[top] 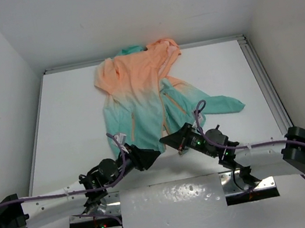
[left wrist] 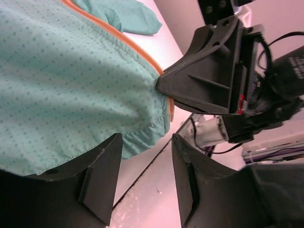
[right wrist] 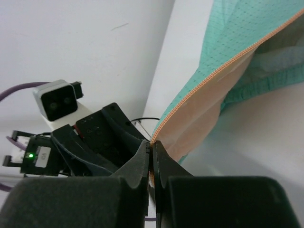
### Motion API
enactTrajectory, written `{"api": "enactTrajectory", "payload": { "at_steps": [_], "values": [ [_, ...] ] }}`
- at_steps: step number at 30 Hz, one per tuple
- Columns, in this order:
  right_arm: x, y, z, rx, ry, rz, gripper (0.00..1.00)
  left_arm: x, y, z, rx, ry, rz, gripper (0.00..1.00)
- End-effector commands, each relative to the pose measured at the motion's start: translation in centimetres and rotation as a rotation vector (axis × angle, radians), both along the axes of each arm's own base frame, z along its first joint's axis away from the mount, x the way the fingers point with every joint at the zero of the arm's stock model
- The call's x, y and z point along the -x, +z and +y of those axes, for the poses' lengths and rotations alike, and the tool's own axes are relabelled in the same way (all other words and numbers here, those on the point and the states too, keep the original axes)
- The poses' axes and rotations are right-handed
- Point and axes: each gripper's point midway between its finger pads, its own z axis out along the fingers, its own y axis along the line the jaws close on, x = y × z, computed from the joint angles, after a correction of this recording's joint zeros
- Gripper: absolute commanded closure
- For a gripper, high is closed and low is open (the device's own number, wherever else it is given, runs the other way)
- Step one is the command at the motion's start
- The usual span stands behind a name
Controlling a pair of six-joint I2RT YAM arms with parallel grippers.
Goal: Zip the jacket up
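The black two-finger left gripper [left wrist: 146, 142] hovers with jaws apart at 7 o'clock of the thin peach-orange-to-teal hooded jacket [top: 143, 92], which lies on the white table [top: 71, 122] with its hood at 12 o'clock. At 5 o'clock, the black right gripper [right wrist: 151, 145] is clamped on the jacket's orange zipper edge [right wrist: 209, 78] at the hem.

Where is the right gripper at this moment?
In the top view the right gripper is near centre at the jacket's teal hem, shut on its orange zipper edge, the open left gripper left of it.

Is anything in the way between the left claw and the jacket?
Nothing visible. The left gripper stands open right at the jacket's teal hem; the right gripper, beside it, is shut on the orange zipper edge.
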Motion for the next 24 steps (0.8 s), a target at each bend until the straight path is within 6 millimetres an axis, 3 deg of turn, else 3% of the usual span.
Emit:
{"api": "enactTrajectory", "payload": {
  "at_steps": [1, 9, 24],
  "values": [
    [0.6, 4.8, 0.2, -0.212, 0.084, -0.062, 1.0, -0.2, 2.6, -0.2, 0.122, -0.016, -0.006, 0.56],
    [1.2, 6.9, 1.2, -0.375, 0.196, -0.022, 1.0, -0.1, 3.9, -0.6, 0.148, -0.047, -0.042, 0.54],
    [1.5, 8.8, 1.2, -0.484, 0.236, -0.017, 1.0, -0.6, 1.8, 0.2, 0.09, -0.019, -0.013, 0.54]
  ]
}}
